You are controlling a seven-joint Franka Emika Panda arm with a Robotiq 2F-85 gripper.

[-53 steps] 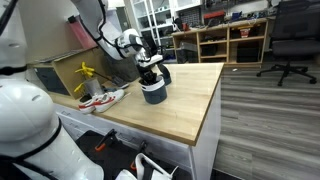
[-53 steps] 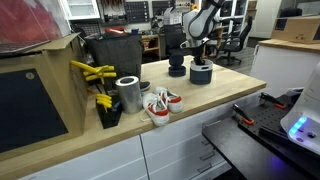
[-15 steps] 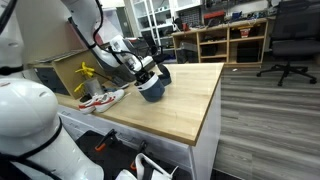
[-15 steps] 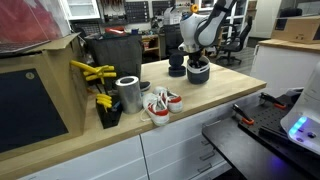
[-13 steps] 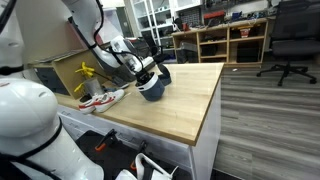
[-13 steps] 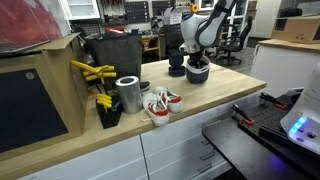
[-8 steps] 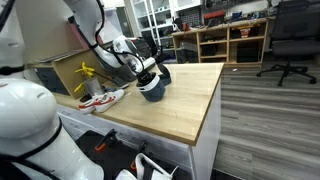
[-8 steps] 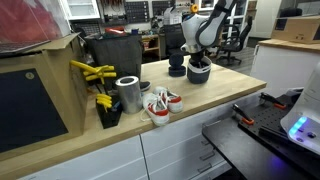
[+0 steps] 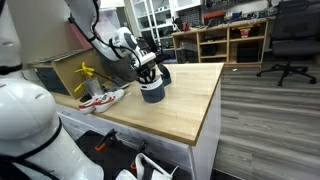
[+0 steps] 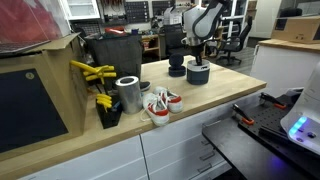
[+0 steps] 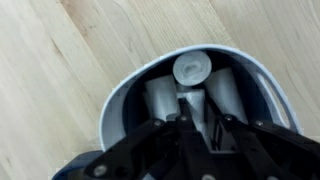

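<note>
Two dark bowls stand on the wooden surface (image 9: 195, 105). The nearer bowl (image 10: 199, 74) is in the upper middle of the frame in an exterior view, and the tool (image 10: 197, 58) comes down into it from above. The second bowl (image 10: 176, 68) stands just beside it, a little to the left and behind.

The wrist view shows the nearer bowl from above. Its inside is dark, its rim (image 11: 118, 105) curves through the middle of the frame, and a pale round piece (image 11: 192, 68) is inside it. The tool (image 11: 192, 98) reaches in from the bottom edge, with one pad (image 11: 160, 100) on each side of another pale roll and close to it. The picture is blurred, so I cannot tell if the pads really press the roll or only stand beside it.

More to the left in an exterior view, well apart from the bowls, are a metal can (image 10: 128, 95), a pair of red and white shoes (image 10: 160, 103) and some yellow tools (image 10: 92, 72)
</note>
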